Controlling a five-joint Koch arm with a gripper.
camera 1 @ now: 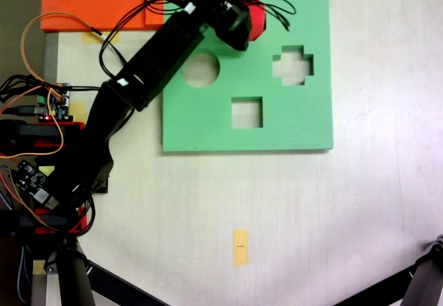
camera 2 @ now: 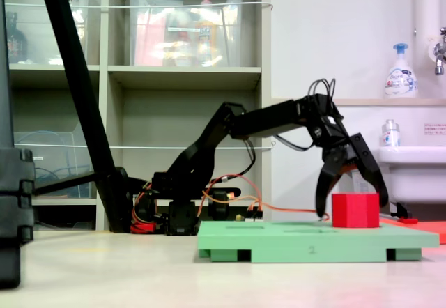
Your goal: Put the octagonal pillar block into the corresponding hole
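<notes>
The red octagonal pillar block [camera 1: 259,21] [camera 2: 355,210] stands upright on the green foam board [camera 1: 291,129] [camera 2: 306,242], near its far edge in a fixed view. My gripper [camera 1: 246,16] [camera 2: 352,208] hangs over it, open. One finger [camera 2: 322,189] is on the block's left and the other finger [camera 2: 371,172] on its right, both slightly off its sides. The corresponding hole is hidden beneath the gripper and block. A round cutout [camera 1: 201,69], a cross-shaped cutout [camera 1: 292,65] and a square cutout [camera 1: 247,112] lie open on the board.
Orange foam sheets [camera 1: 104,1] lie past the board's far left corner. Control boards and loose wires [camera 1: 41,105] crowd the arm's base. A yellow tape mark [camera 1: 240,247] sits on the table in front. Black stand legs [camera 1: 90,278] cross the near corners.
</notes>
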